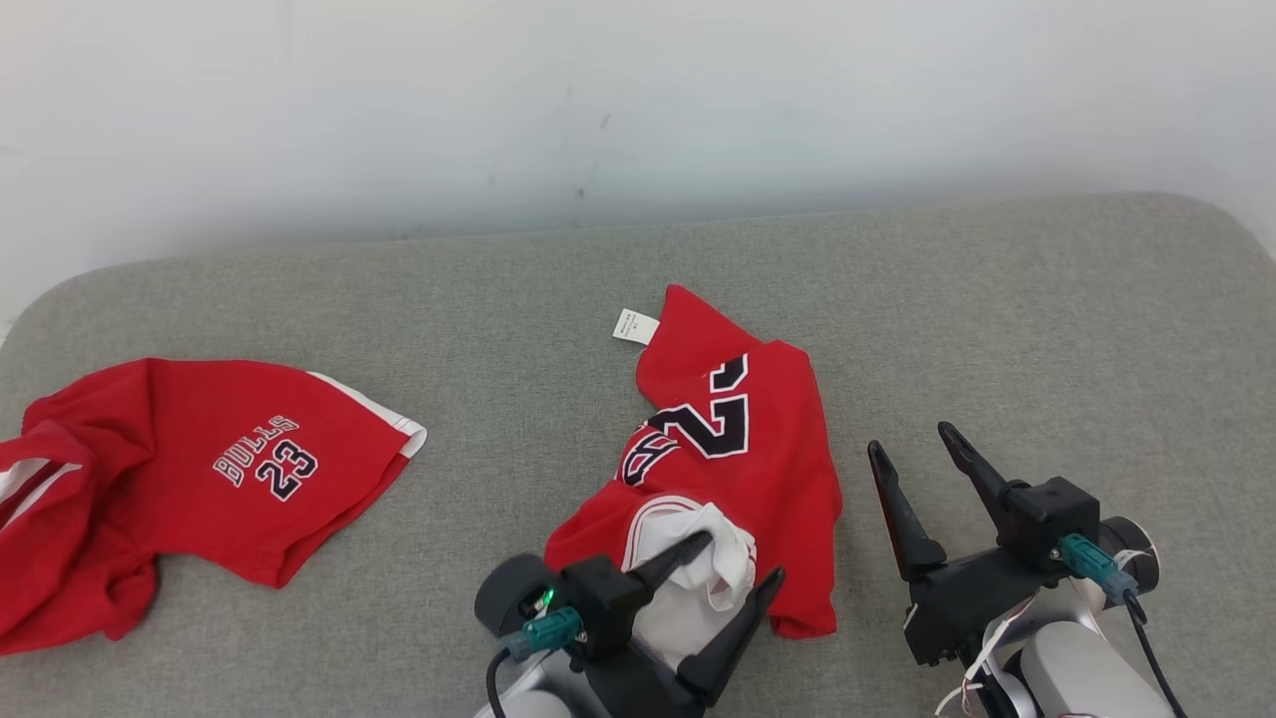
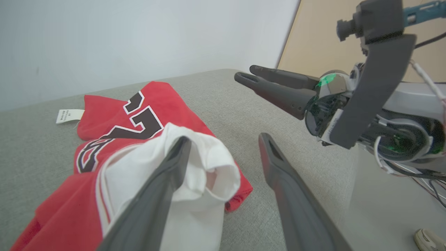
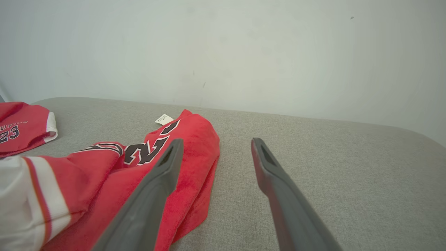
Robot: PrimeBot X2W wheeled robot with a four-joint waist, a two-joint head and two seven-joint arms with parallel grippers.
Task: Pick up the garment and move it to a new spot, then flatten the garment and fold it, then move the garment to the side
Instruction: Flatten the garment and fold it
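The garment [image 1: 758,449], a crumpled red jersey with a dark, white-edged number across it, is seen lying near the middle of the grey padded surface [image 1: 1047,319]. Its small white label [image 1: 634,326] is turned out at the far edge, and a bunched white fold [image 1: 733,583] is turned up at the near edge. The left gripper [image 1: 736,561] is held low over that near edge with its jaws spread wide. The white fold is draped against one finger, while the other finger stands clear of it to the side, so nothing is pinched between the two. The right gripper [image 1: 910,439] is found just beside the garment's right edge, over bare padding, with its jaws likewise parted wide and nothing held. In the right wrist view one of its fingers is seen in line with the red cloth, but whether cloth is touched there cannot be told. A second red garment [image 1: 199,449], printed with "BULLS 23" and edged in white, is spread well apart on the robot's left side of the surface. A pale wall [image 1: 598,100] is seen behind the surface.
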